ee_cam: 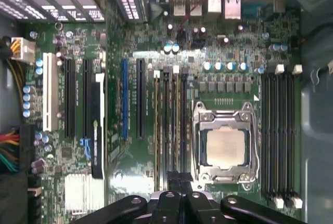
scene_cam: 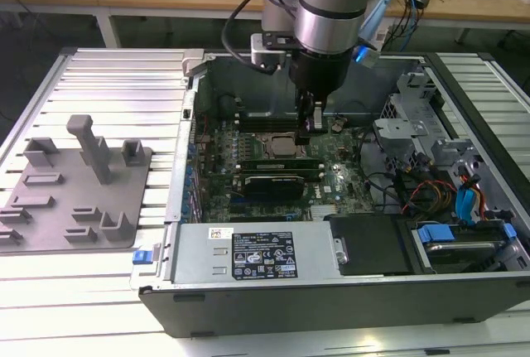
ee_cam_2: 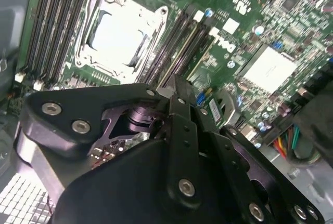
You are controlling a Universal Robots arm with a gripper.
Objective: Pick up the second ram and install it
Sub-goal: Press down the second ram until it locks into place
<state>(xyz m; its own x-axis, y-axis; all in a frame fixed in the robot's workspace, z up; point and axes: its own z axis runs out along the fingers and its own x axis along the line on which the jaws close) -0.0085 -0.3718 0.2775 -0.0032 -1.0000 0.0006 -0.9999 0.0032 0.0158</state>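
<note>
My gripper (scene_cam: 308,131) is down inside the open computer case, at one end of the memory slots beside the CPU socket (scene_cam: 277,145). In the first wrist view its fingers (ee_cam: 180,182) are shut together over a slot next to the socket (ee_cam: 226,148). The second ram (ee_cam: 178,125) stands on edge in that slot, seen as a thin strip running away from the fingertips. I cannot tell whether the tips touch it. Another stick (ee_cam: 157,125) sits two slots further from the socket. The second wrist view shows the shut gripper (ee_cam_2: 176,88) above the same slots.
The grey holder tray (scene_cam: 74,195) lies on the slatted table at the exterior view's left. The case walls (scene_cam: 186,125), the power supply (scene_cam: 257,253), drive cages and cable bundles (scene_cam: 431,187) surround the motherboard (scene_cam: 331,183). Expansion slots (ee_cam: 78,99) lie beside the memory slots.
</note>
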